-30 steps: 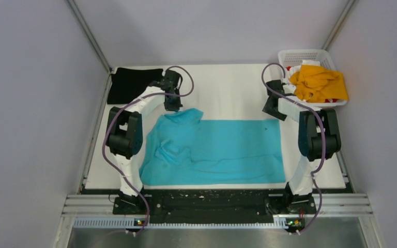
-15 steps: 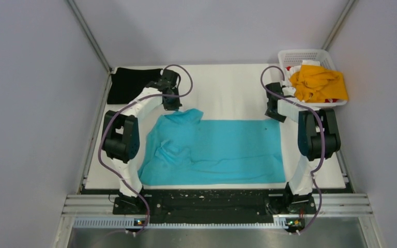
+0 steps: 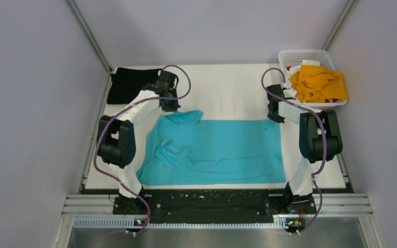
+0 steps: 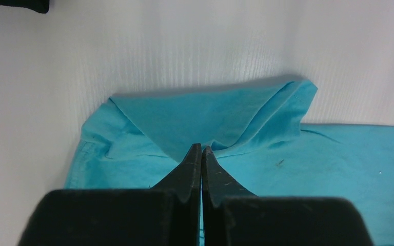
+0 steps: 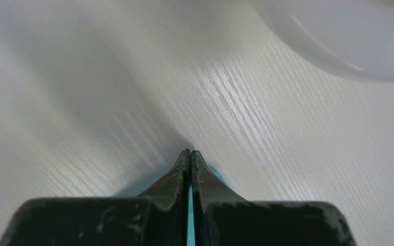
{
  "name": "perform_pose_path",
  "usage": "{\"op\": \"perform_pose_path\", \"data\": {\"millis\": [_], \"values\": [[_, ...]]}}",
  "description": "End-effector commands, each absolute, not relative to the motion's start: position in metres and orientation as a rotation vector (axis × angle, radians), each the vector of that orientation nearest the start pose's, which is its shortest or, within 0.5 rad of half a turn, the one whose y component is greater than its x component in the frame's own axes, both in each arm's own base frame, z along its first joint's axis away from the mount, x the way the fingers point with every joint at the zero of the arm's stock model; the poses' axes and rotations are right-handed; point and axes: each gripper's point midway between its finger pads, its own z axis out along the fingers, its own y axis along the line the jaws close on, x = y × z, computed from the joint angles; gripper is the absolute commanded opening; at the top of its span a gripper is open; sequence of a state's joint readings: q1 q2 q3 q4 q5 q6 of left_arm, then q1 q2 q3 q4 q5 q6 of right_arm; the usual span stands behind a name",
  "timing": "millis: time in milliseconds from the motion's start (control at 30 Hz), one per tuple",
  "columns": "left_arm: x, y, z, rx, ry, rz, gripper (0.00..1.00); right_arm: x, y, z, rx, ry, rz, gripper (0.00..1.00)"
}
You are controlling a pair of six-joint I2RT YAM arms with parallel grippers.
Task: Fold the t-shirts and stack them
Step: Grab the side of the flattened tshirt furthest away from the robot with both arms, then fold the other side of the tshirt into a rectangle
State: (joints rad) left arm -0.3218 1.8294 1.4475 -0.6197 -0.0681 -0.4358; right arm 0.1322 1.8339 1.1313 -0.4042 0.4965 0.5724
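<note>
The turquoise-blue t-shirt (image 3: 222,150) lies spread on the white table, its left part bunched and folded over. My left gripper (image 3: 169,109) is shut on the folded far-left corner of that shirt (image 4: 210,110), with the cloth pinched at the tips (image 4: 201,148). At the far-right corner my right gripper (image 3: 275,120) is shut on the shirt's edge; a sliver of blue cloth (image 5: 216,173) shows at its closed jaws (image 5: 190,152). The black t-shirt (image 3: 126,85) lies flat at the far left. The orange-yellow t-shirt (image 3: 318,82) is heaped in the basket.
A white lattice basket (image 3: 300,54) stands at the far right corner, close behind my right gripper. Grey walls enclose the table on three sides. Bare white table (image 3: 227,90) lies between the two grippers beyond the blue shirt.
My right gripper has gone from open to shut on the blue shirt's far-right corner. The left arm has shifted slightly left, still holding its corner.
</note>
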Motion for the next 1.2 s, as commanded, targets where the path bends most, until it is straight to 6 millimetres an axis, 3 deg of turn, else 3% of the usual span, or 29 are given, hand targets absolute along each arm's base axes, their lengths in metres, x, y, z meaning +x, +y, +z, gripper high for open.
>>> {"op": "perform_pose_path", "data": {"millis": [0, 133, 267, 533, 800, 1167], "values": [[0.421, -0.146, 0.132, -0.175, 2.479, -0.244, 0.00, 0.403, -0.011, 0.056, 0.705, 2.342, -0.329, 0.00], [0.414, -0.147, 0.136, -0.176, 2.472, -0.267, 0.00, 0.397, -0.009, 0.071, 0.667, 2.331, -0.295, 0.00], [0.400, -0.143, 0.140, -0.169, 2.469, -0.267, 0.00, 0.379, -0.003, 0.077, 0.645, 2.338, -0.246, 0.00], [0.350, -0.130, 0.138, -0.173, 2.486, -0.254, 0.00, 0.332, -0.003, 0.095, 0.621, 2.342, -0.234, 0.00], [0.299, -0.115, 0.157, -0.226, 2.441, -0.265, 0.00, 0.307, 0.000, 0.110, 0.588, 2.353, -0.198, 0.00], [0.233, -0.095, 0.158, -0.313, 2.458, -0.270, 0.00, 0.277, 0.001, 0.119, 0.570, 2.368, -0.176, 0.00]]}}
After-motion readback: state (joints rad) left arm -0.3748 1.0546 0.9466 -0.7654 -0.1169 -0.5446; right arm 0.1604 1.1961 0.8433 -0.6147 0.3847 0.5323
